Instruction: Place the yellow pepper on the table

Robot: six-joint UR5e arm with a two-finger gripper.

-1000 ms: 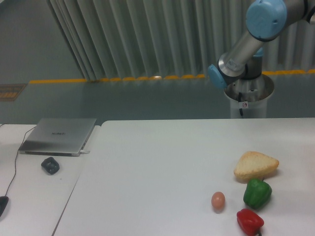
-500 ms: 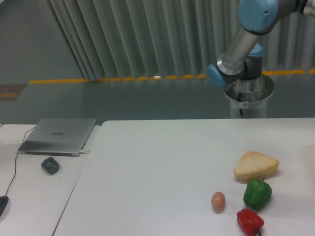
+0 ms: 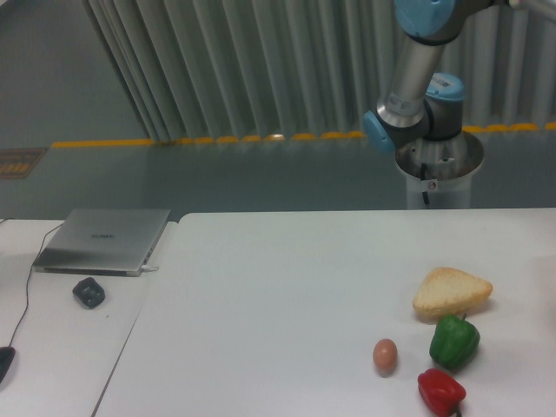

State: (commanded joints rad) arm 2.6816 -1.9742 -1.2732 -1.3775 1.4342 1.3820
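Note:
The yellow pepper is out of view. The large white table point(image 3: 287, 295) fills the lower frame. Only the arm's grey links and blue joints point(image 3: 417, 78) show at the upper right, rising from a round pedestal point(image 3: 439, 169) behind the table. The gripper itself is outside the frame.
At the table's right front lie a piece of bread point(image 3: 451, 293), a green pepper point(image 3: 454, 340), a red pepper point(image 3: 441, 391) and a brown egg point(image 3: 385, 354). On the side desk at left rest a silver laptop point(image 3: 104, 240) and a small dark object point(image 3: 88, 292).
The arm's upper joint has swung left and upward across the three frames, making the link stand steeper. The items on the table have not moved.

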